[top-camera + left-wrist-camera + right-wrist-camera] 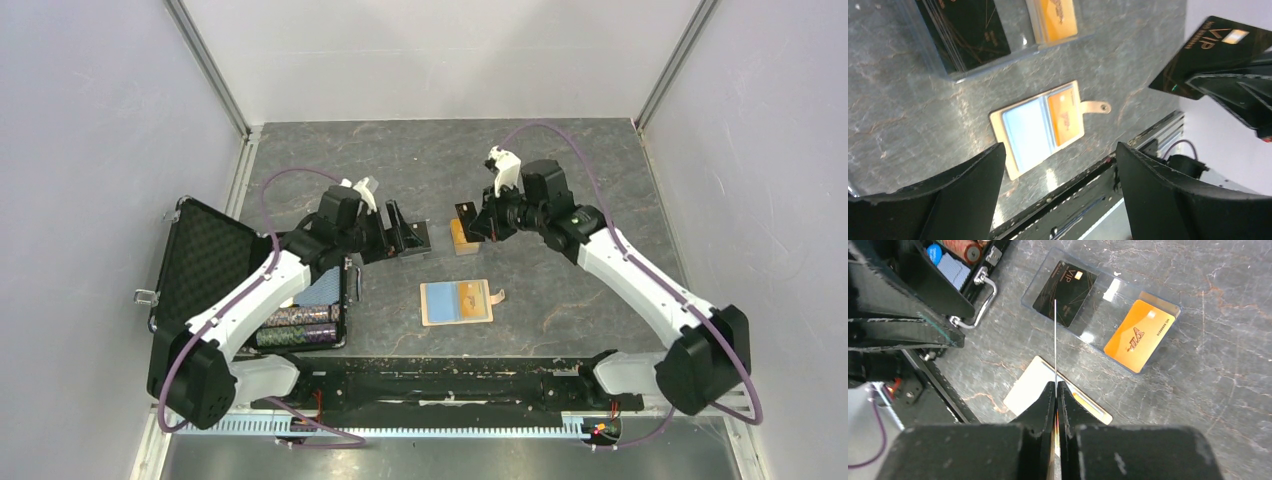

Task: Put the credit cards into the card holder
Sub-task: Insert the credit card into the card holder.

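The card holder (456, 302) lies open and flat at front centre, light-blue inside, with an orange credit card (472, 297) in its right half. It also shows in the left wrist view (1028, 130) and partly in the right wrist view (1030, 382). My right gripper (478, 222) (1056, 385) is shut on a black VIP credit card (1205, 52), seen edge-on (1055, 340), in the air behind the holder. My left gripper (392, 232) (1059, 150) is open and empty. A clear tray (1098, 295) holds black cards (1065, 286) and an orange card (1138, 335).
A big black foam-lined chip case (205, 265) stands open at the left, with chip rolls (295, 325) and a blue card deck. The arms' black base rail (440, 375) runs along the near edge. Walls enclose the table on three sides.
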